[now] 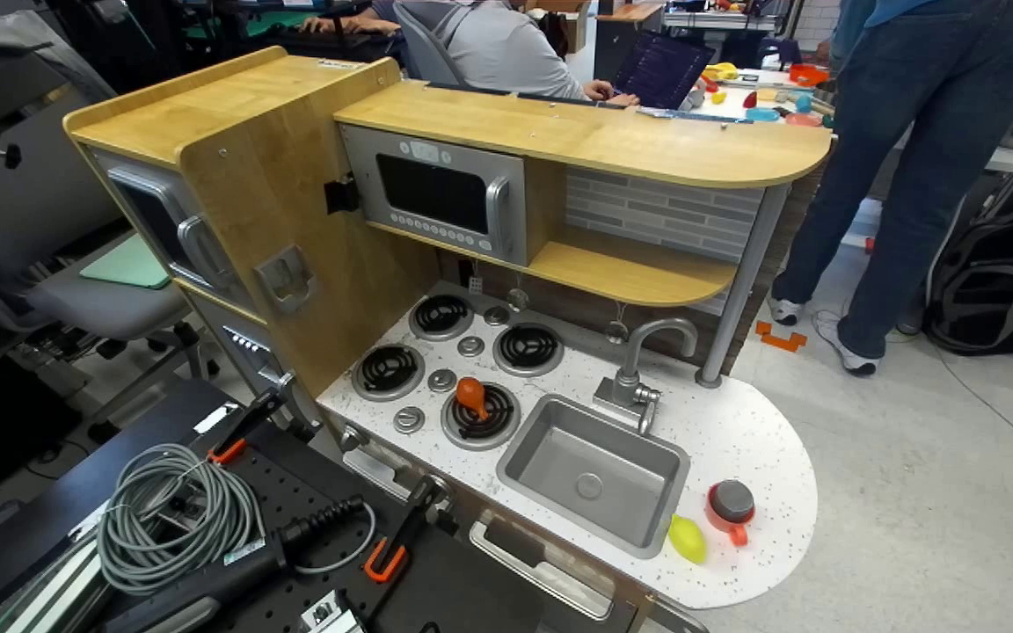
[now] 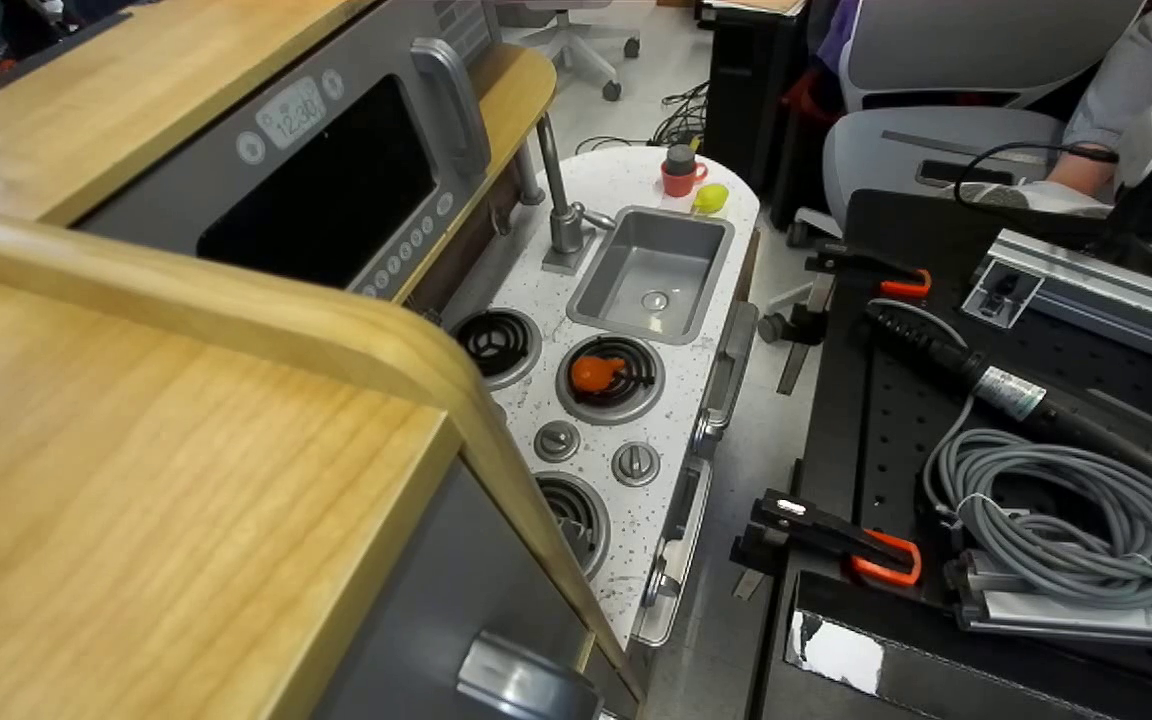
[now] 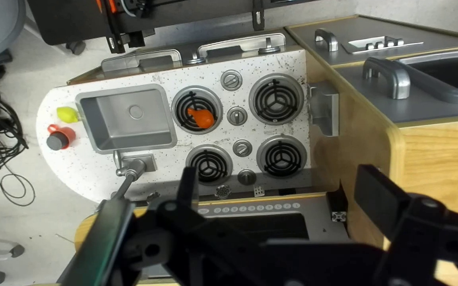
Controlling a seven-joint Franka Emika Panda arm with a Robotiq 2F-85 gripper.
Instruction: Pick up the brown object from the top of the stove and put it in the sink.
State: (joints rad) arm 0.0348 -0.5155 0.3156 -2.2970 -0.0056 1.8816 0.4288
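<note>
Resting on the stove [image 1: 528, 347]: one smooth, bulbous orange-brown lump [image 3: 202, 118] with a tapered end.
Four black spiral burners [image 3: 281, 158], four round knobs [image 3: 237, 116], one rectangular grey sink [image 3: 125, 119] and one curved faucet [image 1: 633, 350] line the speckled white worktop [image 3: 171, 165]; the lump's burner is just beside the sink. One gripper [image 3: 278, 172], its two blocky fingers [image 3: 378, 194] wide apart.

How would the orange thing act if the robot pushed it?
The orange thing might roll, since its fat end is round, probably in a curve, because its other end is narrow. The ridged burner may catch it.
</note>
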